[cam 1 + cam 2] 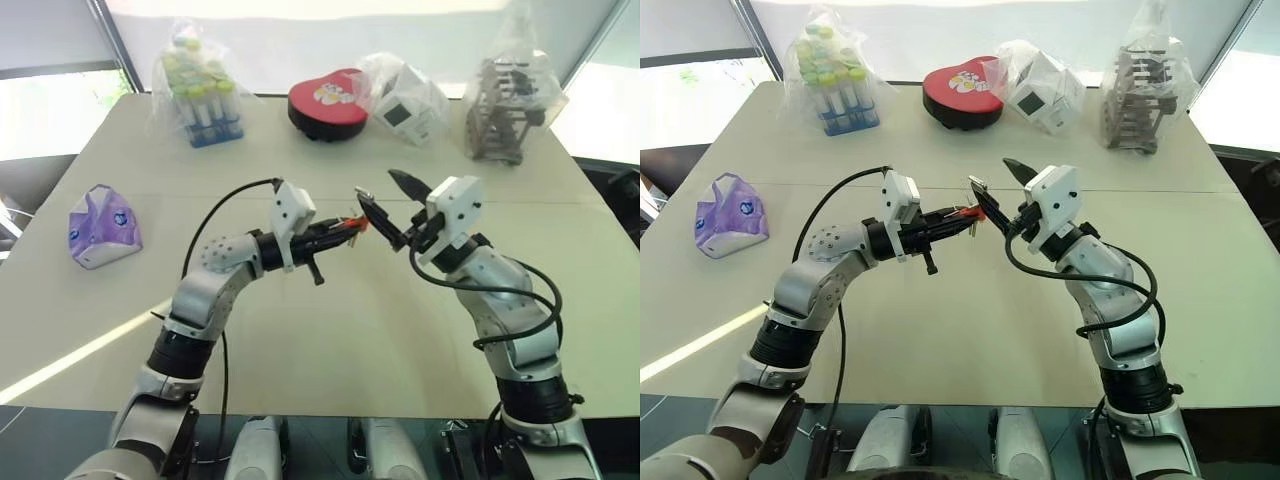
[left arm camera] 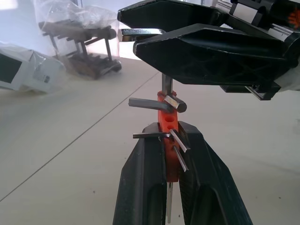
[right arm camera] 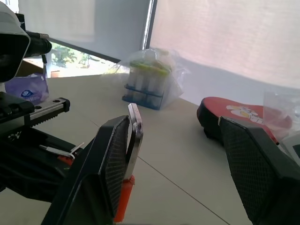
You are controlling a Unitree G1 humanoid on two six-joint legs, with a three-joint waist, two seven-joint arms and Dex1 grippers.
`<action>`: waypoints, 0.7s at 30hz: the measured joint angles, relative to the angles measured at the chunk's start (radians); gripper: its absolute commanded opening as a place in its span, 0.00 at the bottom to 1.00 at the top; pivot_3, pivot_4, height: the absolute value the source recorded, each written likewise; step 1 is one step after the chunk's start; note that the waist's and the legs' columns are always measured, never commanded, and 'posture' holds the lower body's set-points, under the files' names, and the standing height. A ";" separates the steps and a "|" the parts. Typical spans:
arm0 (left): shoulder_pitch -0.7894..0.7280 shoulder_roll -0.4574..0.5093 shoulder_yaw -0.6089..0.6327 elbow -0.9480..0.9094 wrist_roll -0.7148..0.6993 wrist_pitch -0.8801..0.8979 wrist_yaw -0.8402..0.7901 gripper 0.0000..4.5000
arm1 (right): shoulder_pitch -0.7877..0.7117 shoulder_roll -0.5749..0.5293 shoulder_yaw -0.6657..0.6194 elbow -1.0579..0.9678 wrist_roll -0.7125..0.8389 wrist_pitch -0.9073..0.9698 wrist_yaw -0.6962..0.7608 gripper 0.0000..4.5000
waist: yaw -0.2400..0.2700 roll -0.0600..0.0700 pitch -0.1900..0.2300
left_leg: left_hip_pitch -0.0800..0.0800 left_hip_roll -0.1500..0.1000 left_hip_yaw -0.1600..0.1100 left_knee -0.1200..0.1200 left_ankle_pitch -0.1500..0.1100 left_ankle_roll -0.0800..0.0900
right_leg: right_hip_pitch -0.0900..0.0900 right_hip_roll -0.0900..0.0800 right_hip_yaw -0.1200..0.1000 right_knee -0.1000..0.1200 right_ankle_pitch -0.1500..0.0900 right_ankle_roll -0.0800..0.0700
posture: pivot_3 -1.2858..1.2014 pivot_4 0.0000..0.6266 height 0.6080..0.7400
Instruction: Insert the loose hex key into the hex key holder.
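Orange-red plastic block, the hex key holder [image 2: 168,123], sits clamped between the left gripper's [image 1: 343,232] two black fingers at centre frame in the head views, held above the beige table [image 1: 330,330]; several short keys stick out of it. Left jaws fully closed on the holder. Right gripper [image 1: 388,205] is just right of centre, jaws wide apart. Loose hex key [image 3: 134,139] lies flat against the inner pad of one right finger [image 3: 110,164], standing upright with its bent leg at the top; the other right finger [image 3: 260,168] is well clear of it, so no two-sided pinch. In the left wrist view the key's long leg comes down to the top of the holder; can't tell if the tip is in a hole or just touching. Along the top of the frame: bagged tube rack [image 1: 200,95] upper left, red heart-shaped box [image 1: 327,105] top centre, bagged white device [image 1: 405,105] beside it, bagged dark rack [image 1: 505,120] upper right. Purple-white pouch [image 1: 103,227] at left edge.
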 measured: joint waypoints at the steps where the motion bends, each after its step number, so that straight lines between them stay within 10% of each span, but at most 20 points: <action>1: 0.000 0.001 0.000 0.000 0.000 0.000 0.003 0.00 | 0.021 -0.013 -0.015 -0.012 0.026 0.018 0.017 0.69 | 0.002 0.000 0.000 | 0.000 0.000 0.000 0.000 0.000 0.000 | 0.000 0.000 0.000 0.000 0.000 0.000 | 0.52 0.24 1.00; 10: -0.002 -0.017 0.038 0.001 -0.023 0.015 0.017 0.00 | 0.178 -0.098 -0.259 -0.144 0.414 0.266 0.066 0.69 | 0.015 0.000 0.000 | 0.001 0.000 0.000 0.000 0.000 0.000 | 0.000 0.000 0.000 0.000 0.000 0.000 | 0.52 0.24 1.00; 21: 0.021 -0.206 0.070 0.043 -0.223 0.276 0.102 0.00 | 0.216 -0.074 -0.318 -0.129 0.425 0.255 -0.011 0.69 | 0.018 0.000 0.000 | 0.000 0.000 0.000 0.001 0.000 0.000 | 0.000 0.000 0.000 0.000 0.000 0.000 | 0.52 0.24 1.00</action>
